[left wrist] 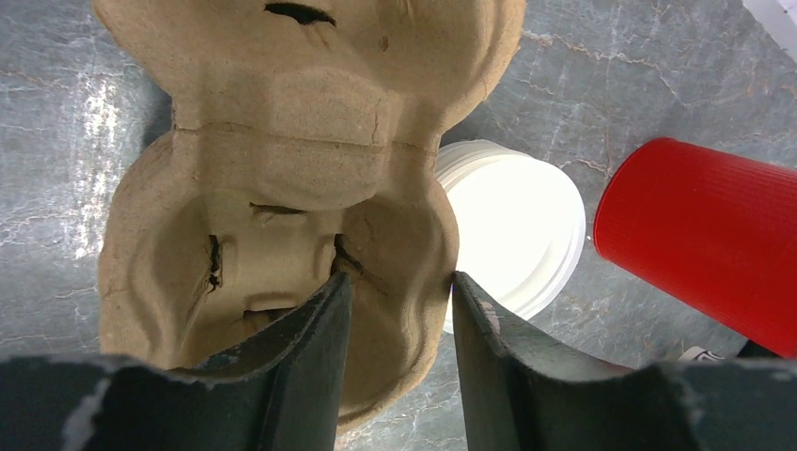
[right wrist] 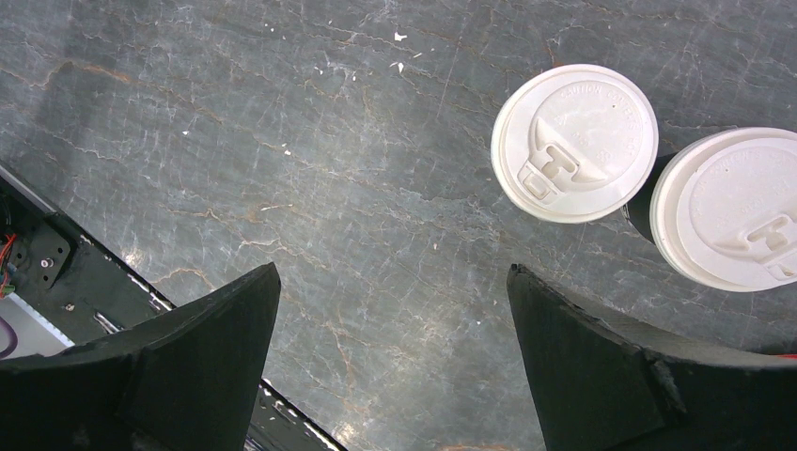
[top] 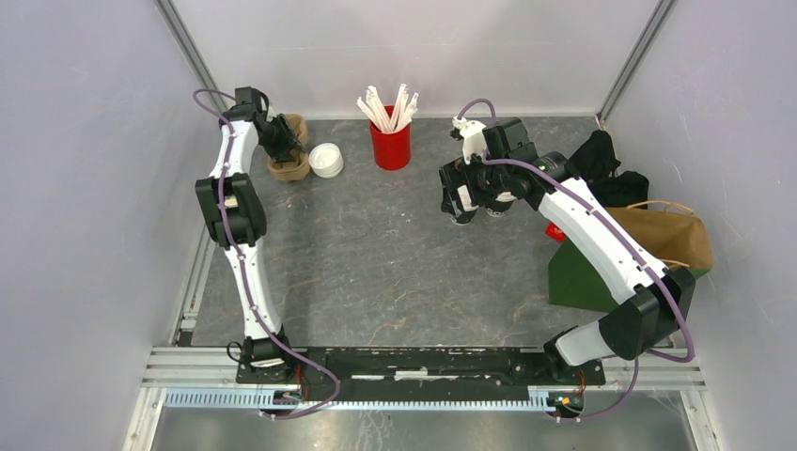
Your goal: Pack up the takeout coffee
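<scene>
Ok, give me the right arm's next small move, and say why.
Probably slide the right gripper across toward the nearer lidded cup until that cup sits between its fingers. The jaws stand wide open with only the table between them. The nearer cup and the second lidded cup beside it both lie off past one finger, so nothing can be gripped yet.

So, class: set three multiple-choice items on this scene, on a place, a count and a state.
1. The stack of round white plastic lids lies: A beside the brown moulded-pulp cup carrier; B in a blue bowl; C on a shelf.
2. Count of small black paper cups with white sip lids: A one; B two; C four.
3. The right end effector is: A shut on a cup; B open, empty; C out of view.
Answers: 1 A, lids sit next to the carrier; 2 B, two lidded tops show; 3 B, jaws wide apart, empty.
</scene>
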